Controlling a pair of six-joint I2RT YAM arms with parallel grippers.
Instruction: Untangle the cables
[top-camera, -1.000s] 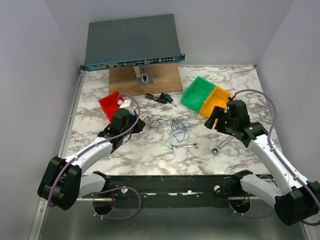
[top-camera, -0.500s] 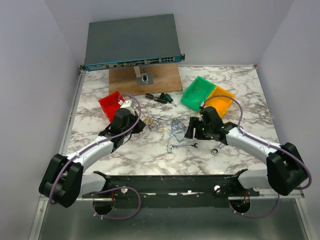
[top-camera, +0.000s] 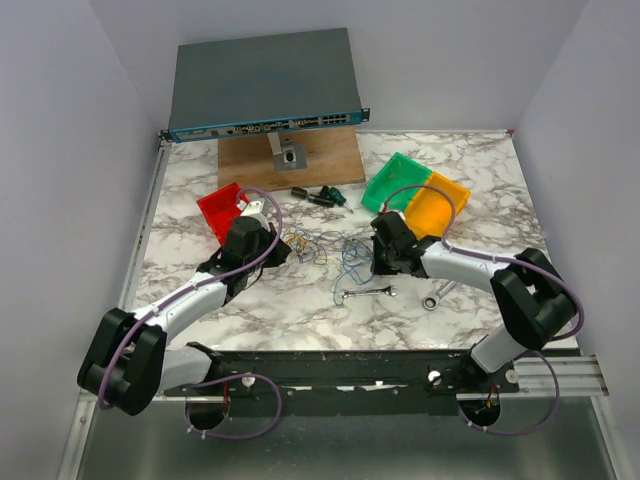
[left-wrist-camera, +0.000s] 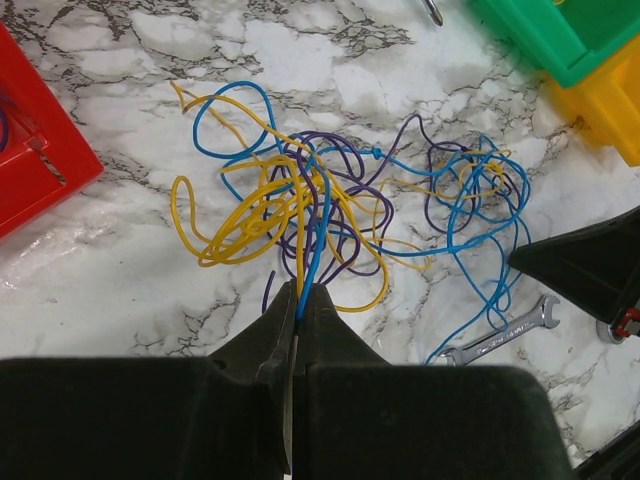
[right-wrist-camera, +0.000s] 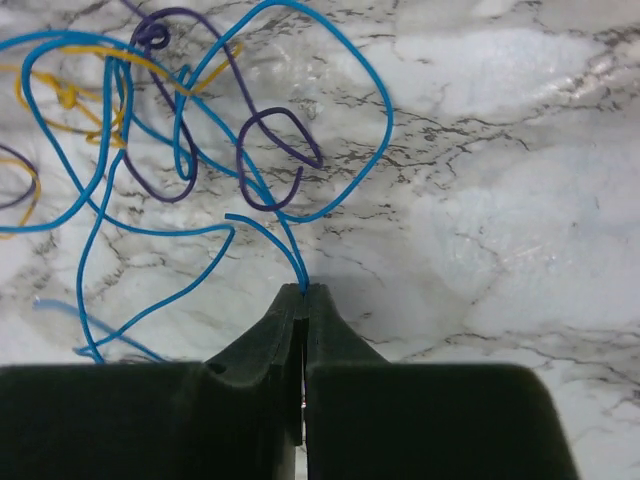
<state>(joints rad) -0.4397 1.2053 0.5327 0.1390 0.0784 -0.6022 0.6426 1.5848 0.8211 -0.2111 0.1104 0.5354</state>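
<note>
The left pincer is seen pressed fully shut, with a blue strand clamped between its tips; a yellow strand appears to be caught there too, though this cannot be made out for certain. The right pincer is likewise closed tight, and a single blue strand is nipped at its very tip.

Both strands belong to the cables, a loose tangle of blue, yellow and purple wire that is spread flat on the marbled tabletop between the two pincers. The left pincer is held at the left edge of the cables and the right pincer at their right edge. The yellow loops are massed toward the left of the tangle, while mostly blue and purple loops are found toward the right.

A red bin is placed just left of the cables and a little farther back. A green bin and a yellow bin, set touching side by side, are found to the right of the cables and farther back. A small open-ended wrench is laid just on the near side of the cables, and a ratchet wrench is seen farther right. Well behind the cables a wooden board is set, with a network switch beyond it.
</note>
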